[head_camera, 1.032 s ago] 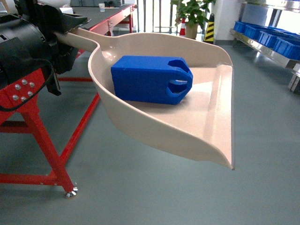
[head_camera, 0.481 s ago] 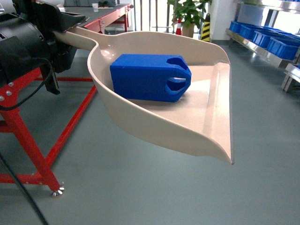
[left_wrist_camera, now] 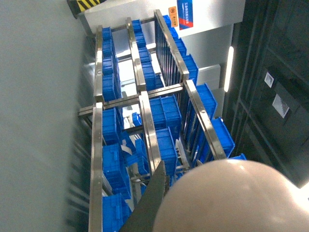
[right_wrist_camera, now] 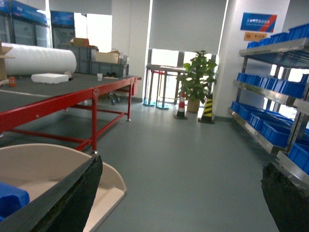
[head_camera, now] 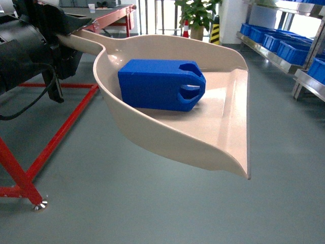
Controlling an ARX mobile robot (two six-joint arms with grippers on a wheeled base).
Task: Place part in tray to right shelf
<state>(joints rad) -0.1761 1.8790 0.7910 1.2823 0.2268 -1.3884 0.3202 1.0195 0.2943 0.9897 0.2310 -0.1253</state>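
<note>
Rolled closer to shelf at 2 o'clock, part riding in tray, left claw clamping handle, right claw spread empty; transit step, next align and set down.

beige tray lower left, red-framed table behind, right shelf opposite

No writing is legible. A blue sign with white lettering hangs high on the wall in the right wrist view, above a small orange plate; both also appear in the left wrist view, too small and blurred to read.
</note>
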